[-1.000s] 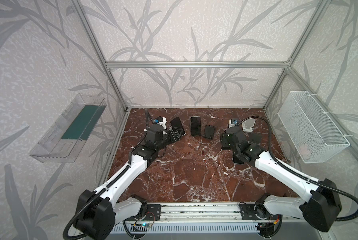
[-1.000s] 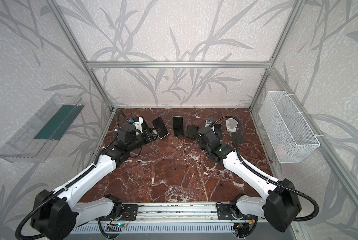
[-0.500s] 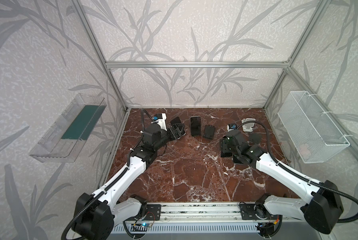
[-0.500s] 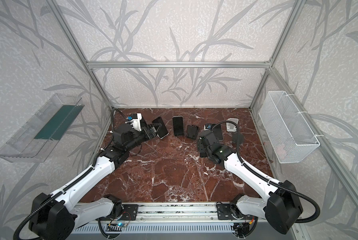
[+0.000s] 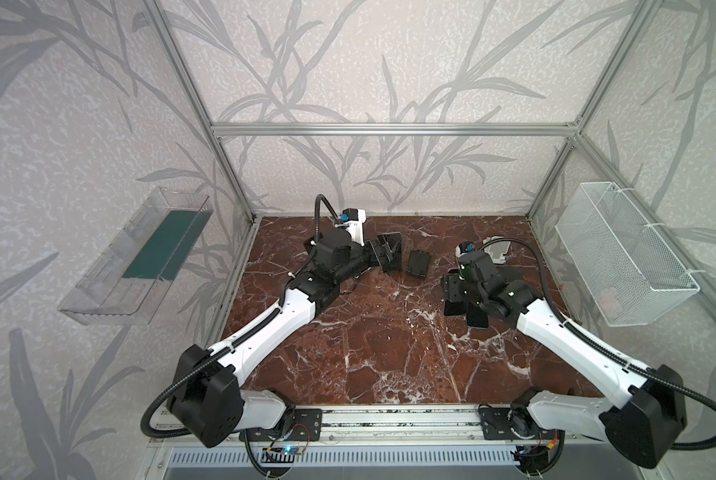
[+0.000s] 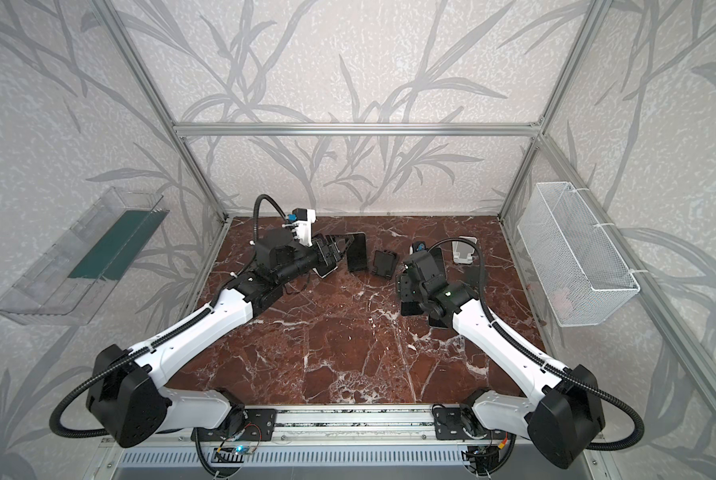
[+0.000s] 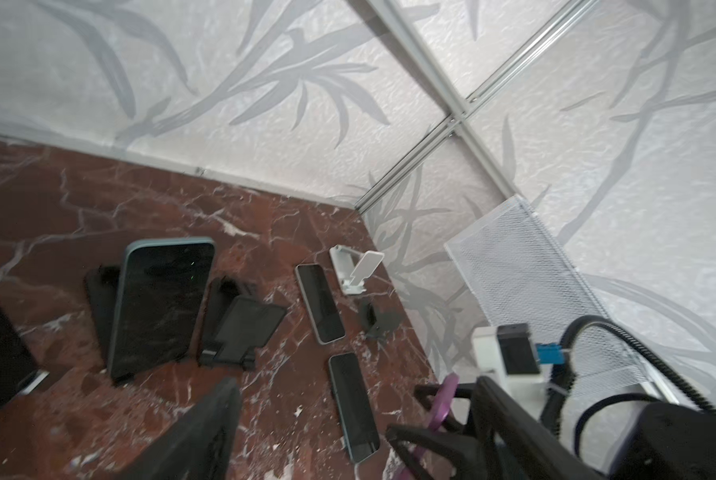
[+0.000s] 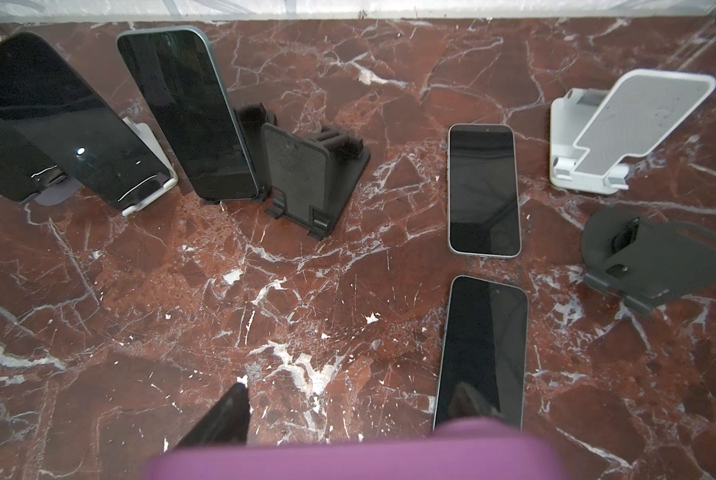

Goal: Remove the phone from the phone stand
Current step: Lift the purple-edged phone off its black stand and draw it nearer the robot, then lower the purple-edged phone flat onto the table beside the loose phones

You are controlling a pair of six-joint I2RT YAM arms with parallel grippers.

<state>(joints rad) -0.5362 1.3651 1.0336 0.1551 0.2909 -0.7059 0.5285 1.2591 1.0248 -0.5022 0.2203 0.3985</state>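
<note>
You'll find the phone [image 8: 185, 112] at the back middle of the table [image 5: 389, 353], leaning on its black phone stand [image 7: 98, 303], long axis running from the stand's lip up toward the back wall, screen up. Your left gripper [image 6: 341, 248] sits some way off it, jaws spread. Your right gripper [image 8: 352, 388] shows a blurred purple thing [image 8: 348, 457] (clamped or not, I cannot tell).
</note>
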